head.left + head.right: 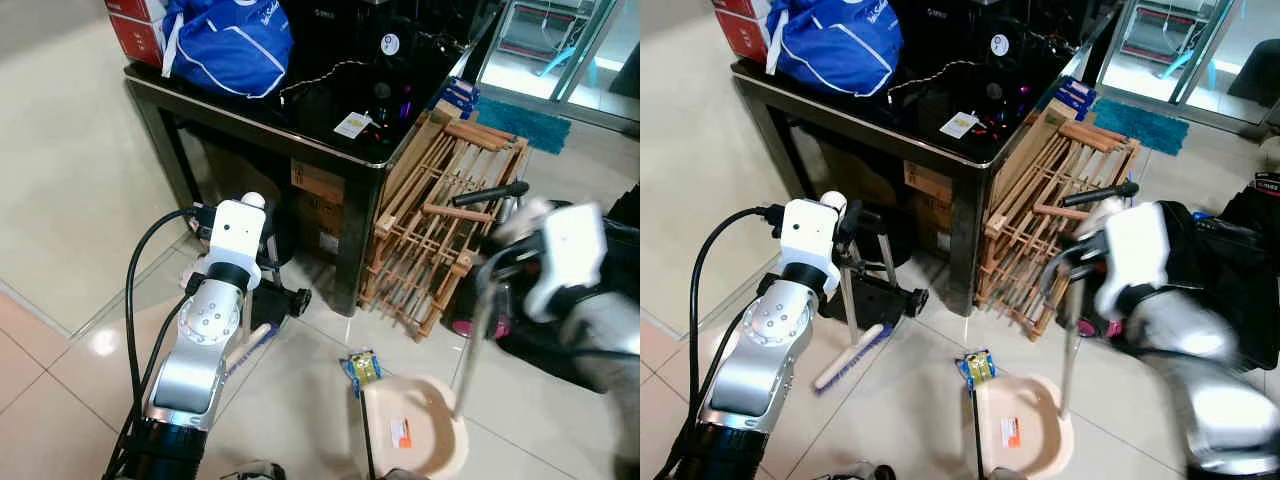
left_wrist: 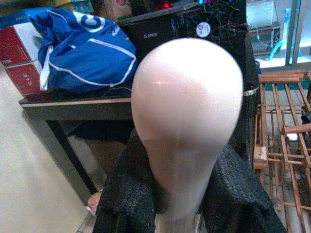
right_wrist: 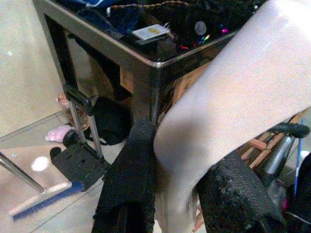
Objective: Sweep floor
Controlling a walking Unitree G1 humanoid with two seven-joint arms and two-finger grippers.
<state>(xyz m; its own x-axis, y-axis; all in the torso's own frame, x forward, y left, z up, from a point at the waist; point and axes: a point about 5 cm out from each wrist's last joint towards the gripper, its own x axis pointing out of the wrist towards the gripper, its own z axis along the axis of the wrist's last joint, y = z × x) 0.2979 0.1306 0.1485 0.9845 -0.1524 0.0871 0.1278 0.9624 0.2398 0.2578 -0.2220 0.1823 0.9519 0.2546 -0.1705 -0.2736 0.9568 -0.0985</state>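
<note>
Your left hand (image 2: 180, 204) pinches the broom handle (image 2: 187, 121), its pale rounded tip close in the left wrist view. The head views show the broom's blue bristles (image 1: 855, 357) on the tile beside the black bench (image 1: 940, 150). Your right hand (image 3: 182, 194) clamps the dustpan handle (image 3: 228, 97); the beige dustpan (image 1: 1025, 425) sits on the floor, wrapper (image 1: 977, 368) just beside it.

wrapper (image 1: 977, 368) lies just left of dustpan (image 1: 1025, 430); brush (image 1: 854, 356) further left.

Tiled floor (image 1: 700, 200): dustpan (image 1: 1025, 425), snack packet (image 1: 977, 368), brush head (image 1: 852, 357).
</note>
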